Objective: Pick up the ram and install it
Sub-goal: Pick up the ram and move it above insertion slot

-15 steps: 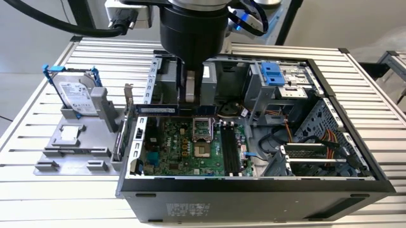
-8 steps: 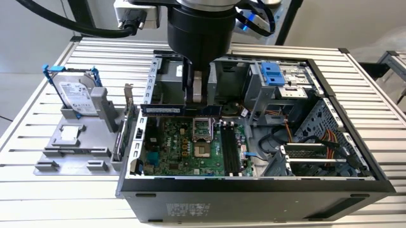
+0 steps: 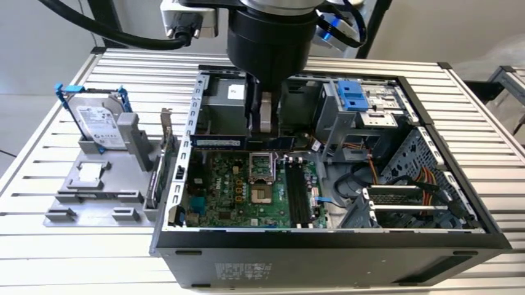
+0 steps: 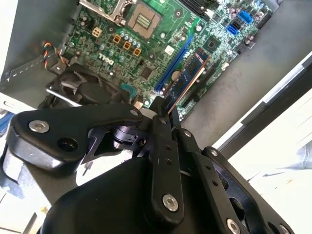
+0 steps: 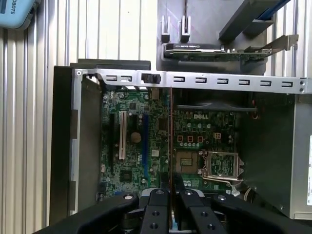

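Inside the open computer case, the pincer hung low from the arm over the far part of the motherboard. Its fingers were pressed together on one end of the ram, which stuck out from them toward the exterior view's left, standing on its long edge and level above the board.

In the second wrist view the pincer gripped the ram by its near end. The stick reached out over the green motherboard, showing a dark face and a coppery edge. In the first wrist view the ram showed edge-on as a thin line running from the pincer toward the slotted rear rail of the case, beside the CPU socket.

In the exterior view the black memory slots lay on the board to the exterior view's right of the CPU socket, apart from the held stick.

Outside the case, on the ribbed tabletop, a grey holder carried an upright hard drive with blue rails. An expansion card with a metal bracket stood just beside the case wall.
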`<state>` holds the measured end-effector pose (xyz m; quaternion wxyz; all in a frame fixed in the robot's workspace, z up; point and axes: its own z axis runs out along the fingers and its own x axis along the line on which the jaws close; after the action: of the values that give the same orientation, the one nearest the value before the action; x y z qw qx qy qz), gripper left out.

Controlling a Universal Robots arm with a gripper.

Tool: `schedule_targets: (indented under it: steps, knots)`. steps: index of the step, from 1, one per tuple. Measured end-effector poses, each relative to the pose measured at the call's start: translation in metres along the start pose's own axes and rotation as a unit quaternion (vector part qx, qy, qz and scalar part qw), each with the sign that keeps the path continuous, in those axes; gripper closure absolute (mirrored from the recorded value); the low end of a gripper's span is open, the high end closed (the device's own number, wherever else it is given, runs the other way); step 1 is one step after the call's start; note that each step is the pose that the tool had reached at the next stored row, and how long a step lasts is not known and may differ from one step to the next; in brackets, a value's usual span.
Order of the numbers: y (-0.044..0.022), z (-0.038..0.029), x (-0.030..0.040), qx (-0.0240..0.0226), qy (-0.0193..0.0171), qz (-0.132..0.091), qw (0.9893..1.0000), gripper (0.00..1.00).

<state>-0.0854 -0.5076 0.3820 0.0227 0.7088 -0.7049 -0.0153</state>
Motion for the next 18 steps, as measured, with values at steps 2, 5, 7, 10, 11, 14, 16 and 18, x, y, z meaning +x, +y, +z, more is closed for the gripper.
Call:
schedule_targets:
  steps: [2, 5, 7, 10, 11, 14, 16, 18]
  knots:
    - [-0.0023, -0.0002, 0.0, 0.0, 0.0, 0.0, 1.0, 1.0]
    - [-0.006, -0.0003, 0.0, 0.0, 0.0, 0.0, 1.0, 1.0]
    - [-0.0084, -0.0005, 0.0, -0.0001, 0.0, 0.0, 1.0, 1.0]
    - [-0.0119, -0.0006, 0.0, -0.0001, 0.0, 0.0, 1.0, 1.0]
    - [-0.0129, -0.0007, 0.0, -0.0001, 0.0, 0.0, 1.0, 1.0]
    - [-0.0164, -0.0008, 0.0, -0.0002, 0.0, 0.0, 1.0, 1.0]
    - [-0.0186, -0.001, 0.0001, -0.0003, 0.0, 0.0, 1.0, 1.0]
    - [-0.021, -0.0012, 0.0001, -0.0004, 0.0, 0.0, 1.0, 1.0]
